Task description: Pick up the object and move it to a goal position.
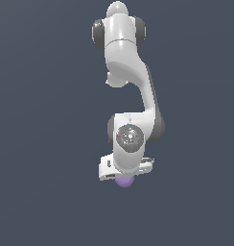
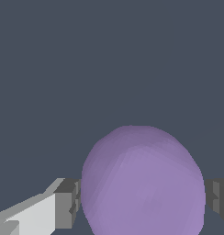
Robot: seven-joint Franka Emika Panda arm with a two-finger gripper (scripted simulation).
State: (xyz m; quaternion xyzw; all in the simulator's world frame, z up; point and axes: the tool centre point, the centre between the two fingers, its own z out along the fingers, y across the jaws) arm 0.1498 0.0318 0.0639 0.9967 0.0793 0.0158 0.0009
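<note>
Right at the business end, the gripper (image 2: 142, 202) has its two grey finger pads (image 2: 70, 204) pressed up against either side of the light-purple sphere (image 2: 141, 183), one pad on each flank, no gap showing between pad and ball in the wrist view. So the jaws are clamped on the sphere, holding it squarely between them. The ball bulges wider than the pads are tall and fills the lower middle of the wrist picture, smooth and matte, with soft shading across its face.

Over to the exterior view: the same sphere (image 1: 124, 181) peeks out just under the white gripper (image 1: 124, 178), only its lower part visible, the rest hidden by the hand body above it. The gripper's body sits tilted a touch, its end toward the exterior view's left dipping lower than the other. The sphere is clearly narrower than that white hand.

Moving up, the wrist joint shows a round grey speckled face directly above the hand. From there the white arm (image 1: 126, 62) bends out toward the exterior view's right, then climbs back to the dark-capped joints at the top of the picture.

All around is flat dark blue-grey background (image 1: 42, 144) in both views, with no edge, so whether the sphere is resting on a surface or lifted off it I cannot tell
</note>
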